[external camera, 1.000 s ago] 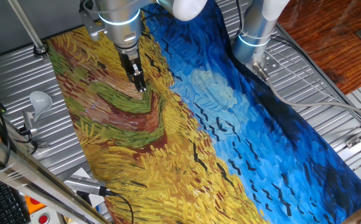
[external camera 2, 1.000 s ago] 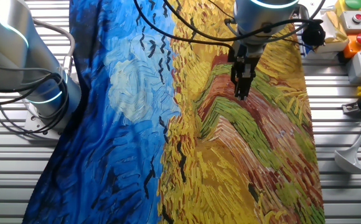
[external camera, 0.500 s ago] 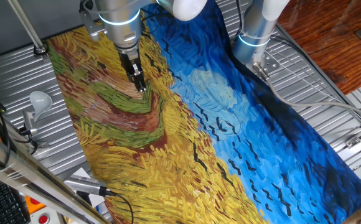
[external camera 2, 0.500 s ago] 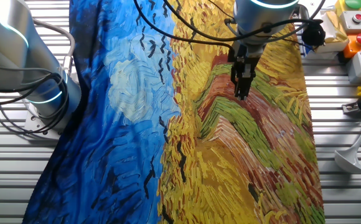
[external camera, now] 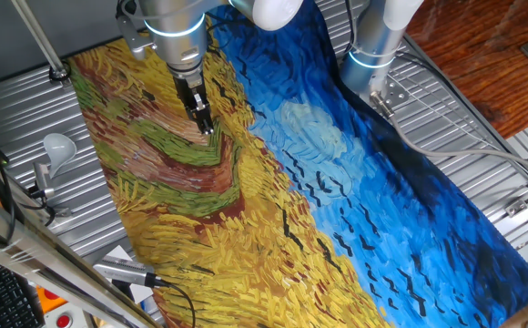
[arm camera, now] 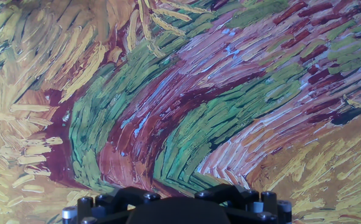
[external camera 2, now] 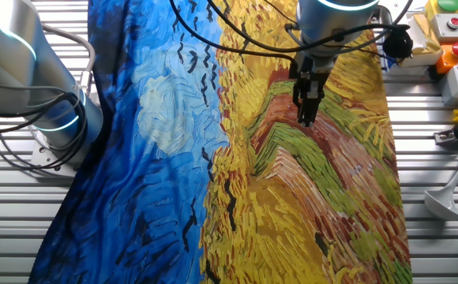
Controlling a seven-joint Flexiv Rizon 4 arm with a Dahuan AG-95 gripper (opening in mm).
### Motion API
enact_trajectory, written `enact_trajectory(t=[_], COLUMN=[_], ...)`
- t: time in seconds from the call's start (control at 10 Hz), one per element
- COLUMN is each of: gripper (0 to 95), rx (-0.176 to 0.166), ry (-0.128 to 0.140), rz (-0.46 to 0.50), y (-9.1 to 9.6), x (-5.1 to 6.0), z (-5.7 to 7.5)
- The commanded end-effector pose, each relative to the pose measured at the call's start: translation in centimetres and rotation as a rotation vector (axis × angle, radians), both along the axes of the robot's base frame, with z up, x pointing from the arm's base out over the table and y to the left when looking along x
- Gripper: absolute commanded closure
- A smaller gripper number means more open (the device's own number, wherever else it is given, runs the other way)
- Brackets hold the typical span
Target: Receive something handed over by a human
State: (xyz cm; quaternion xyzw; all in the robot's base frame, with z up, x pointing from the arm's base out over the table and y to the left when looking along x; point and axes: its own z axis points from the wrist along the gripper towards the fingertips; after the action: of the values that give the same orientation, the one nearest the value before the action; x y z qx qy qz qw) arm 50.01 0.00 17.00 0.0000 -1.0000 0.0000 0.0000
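Note:
My gripper (external camera: 206,126) hangs fingers-down well above the painted cloth (external camera: 273,182), over its green and brown swirl. In the other fixed view the gripper (external camera 2: 306,118) shows its two fingers pressed together with nothing between them. The hand view shows the dark gripper body along the bottom edge and the cloth (arm camera: 187,106) below it; the spread fingertips show there too. The pale-pink lump and the human's hand and forearm are out of view in every frame.
A white bulb-shaped object (external camera: 57,146) lies on the ribbed table beside the cloth, also seen in the other fixed view (external camera 2: 450,197). A second arm's base (external camera: 373,46) stands at the cloth's blue side. A button box (external camera 2: 450,31) sits near the corner.

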Motion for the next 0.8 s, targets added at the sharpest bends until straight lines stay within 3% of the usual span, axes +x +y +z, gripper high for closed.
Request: enact_trajectory(t=[0.1,0.2,0.3,0.8], gripper=[0.0,95.0,95.0,95.0], rx=[0.107,0.109,0.090,0.087], ry=[-0.046,-0.053,-0.043,-0.031], rz=[0.147,0.148,0.111,0.113], y=[0.00,0.00,0.00,0.00], x=[-0.01,-0.01,-0.01,-0.01], z=[0.00,0.00,0.00,0.00])
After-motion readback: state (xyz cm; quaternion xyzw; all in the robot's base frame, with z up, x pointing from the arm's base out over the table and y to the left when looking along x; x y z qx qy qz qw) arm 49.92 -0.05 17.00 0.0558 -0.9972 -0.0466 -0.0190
